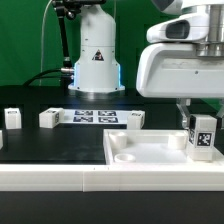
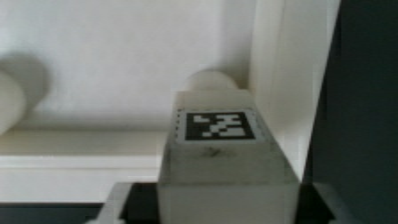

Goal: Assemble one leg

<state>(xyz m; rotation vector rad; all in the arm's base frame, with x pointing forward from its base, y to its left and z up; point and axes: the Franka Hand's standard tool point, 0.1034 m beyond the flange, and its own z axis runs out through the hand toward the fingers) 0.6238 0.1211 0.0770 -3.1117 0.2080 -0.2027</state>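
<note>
While my gripper [image 1: 200,128] clenches the small white plastic tagged leg [image 1: 202,138], I keep it upright over the large flat white panel's [image 1: 150,152] corner socket.

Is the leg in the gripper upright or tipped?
Upright: in the exterior view the leg stands vertical under the gripper, over the panel corner.

Robotics lab — green backdrop [image 1: 25,40], black table [image 1: 60,140], marker board [image 1: 95,117], robot base [image 1: 95,60]
</note>
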